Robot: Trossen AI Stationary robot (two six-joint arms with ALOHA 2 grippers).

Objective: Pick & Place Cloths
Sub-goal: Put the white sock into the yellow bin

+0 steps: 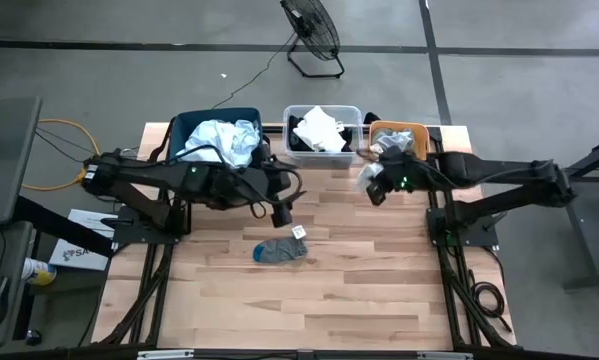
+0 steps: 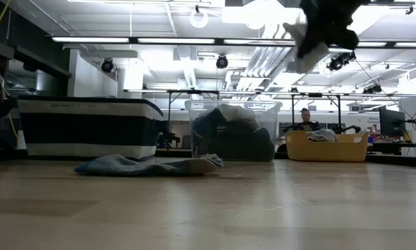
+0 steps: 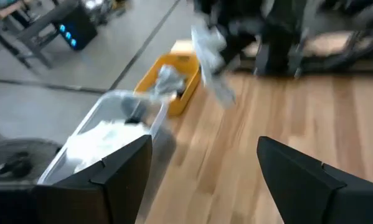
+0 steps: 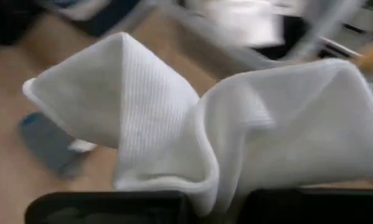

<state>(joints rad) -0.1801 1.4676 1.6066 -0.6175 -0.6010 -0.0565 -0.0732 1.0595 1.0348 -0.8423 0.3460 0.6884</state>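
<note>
The right gripper [image 1: 376, 192], in the upper right of the high view just beside the orange tub [image 1: 416, 129], is pinched on a white ribbed sock [image 4: 192, 124] that hangs folded from its fingers. The left gripper [image 1: 282, 213], near the middle of that view, has its fingers spread with nothing between them. A blue-grey sock [image 1: 280, 250] lies just below it on the wooden table [image 1: 359, 290], long axis running left to right, its small white tag [image 1: 299, 232] too small to read, perhaps a label.
</note>
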